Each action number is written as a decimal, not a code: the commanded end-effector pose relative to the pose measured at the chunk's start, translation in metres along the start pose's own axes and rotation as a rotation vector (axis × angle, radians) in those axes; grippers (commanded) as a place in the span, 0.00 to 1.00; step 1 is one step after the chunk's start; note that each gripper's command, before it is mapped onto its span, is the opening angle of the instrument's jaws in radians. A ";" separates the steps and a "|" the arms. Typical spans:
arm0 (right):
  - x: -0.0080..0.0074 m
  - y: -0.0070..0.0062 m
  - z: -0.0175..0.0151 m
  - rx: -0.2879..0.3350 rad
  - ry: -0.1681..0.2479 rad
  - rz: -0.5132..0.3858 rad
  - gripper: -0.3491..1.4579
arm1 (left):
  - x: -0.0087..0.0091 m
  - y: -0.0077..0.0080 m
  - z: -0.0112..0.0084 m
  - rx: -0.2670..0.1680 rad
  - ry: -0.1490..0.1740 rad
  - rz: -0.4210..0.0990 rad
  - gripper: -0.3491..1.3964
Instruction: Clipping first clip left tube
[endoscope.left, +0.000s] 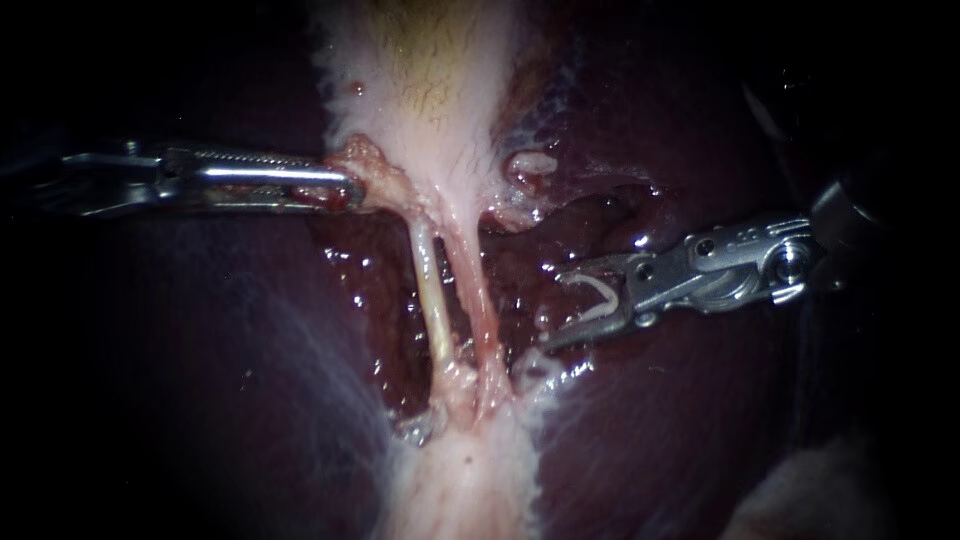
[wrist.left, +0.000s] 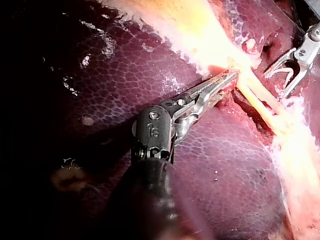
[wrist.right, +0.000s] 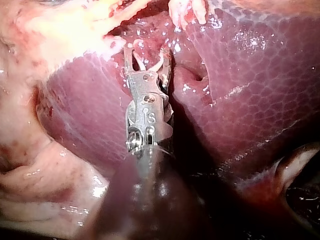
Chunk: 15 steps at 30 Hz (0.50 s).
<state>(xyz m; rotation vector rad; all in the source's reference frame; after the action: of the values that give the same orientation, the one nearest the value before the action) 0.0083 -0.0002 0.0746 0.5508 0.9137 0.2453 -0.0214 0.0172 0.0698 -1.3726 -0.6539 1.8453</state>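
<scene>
Two tubes run from the pale gallbladder (endoscope.left: 430, 90) down to a white stump: the left tube (endoscope.left: 430, 295) is cream-coloured, the right tube (endoscope.left: 482, 305) pinker. My left instrument (endoscope.left: 348, 190) comes in level from the left, its jaws shut on gallbladder tissue (endoscope.left: 368, 170) just above the tubes; the left wrist view shows the same grip (wrist.left: 231, 76). My right instrument (endoscope.left: 553, 310) stands to the right of both tubes, apart from them. Its jaws stand wide apart and hold a white clip (endoscope.left: 600, 297) between them, also visible in the right wrist view (wrist.right: 145, 65).
Dark wet liver (endoscope.left: 250, 380) surrounds the tubes on both sides. A small pale tissue nub (endoscope.left: 532, 165) sits above the right instrument. White fatty tissue (endoscope.left: 470, 480) spreads out below where the tubes join.
</scene>
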 end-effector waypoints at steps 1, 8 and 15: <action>0.0000 0.0000 0.0000 0.000 0.000 0.000 0.44 | 0.0000 0.0000 0.0000 0.000 0.000 0.000 0.00; 0.0000 0.0000 0.0000 0.000 0.000 0.000 0.44 | 0.0000 0.0000 0.0000 0.000 0.000 0.000 0.00; 0.0000 0.0000 0.0000 0.000 0.000 0.000 0.44 | 0.0000 0.0000 0.0000 0.000 0.000 0.000 0.00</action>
<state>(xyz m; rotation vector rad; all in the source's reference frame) 0.0083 -0.0002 0.0746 0.5507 0.9137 0.2454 -0.0214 0.0172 0.0698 -1.3730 -0.6544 1.8454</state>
